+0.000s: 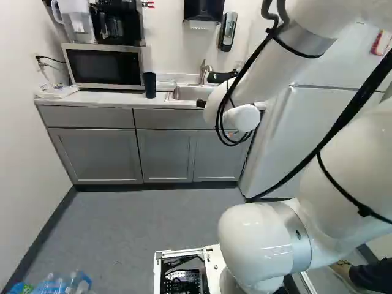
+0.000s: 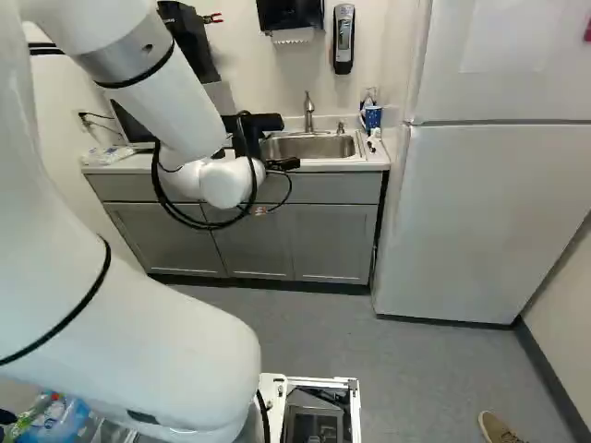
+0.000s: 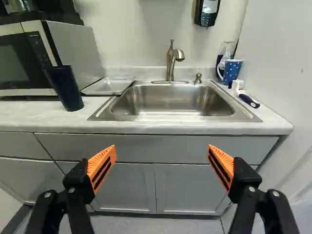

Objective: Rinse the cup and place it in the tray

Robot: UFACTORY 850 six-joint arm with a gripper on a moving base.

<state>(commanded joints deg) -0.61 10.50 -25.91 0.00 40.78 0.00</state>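
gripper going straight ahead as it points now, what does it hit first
Most likely the gripper would meet the counter at its front edge, before the sink, though depth is hard to judge.

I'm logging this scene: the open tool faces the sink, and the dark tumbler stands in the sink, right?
No: the wrist view shows the dark tumbler standing on the counter beside the tray, not in the sink. The open tool does face it.
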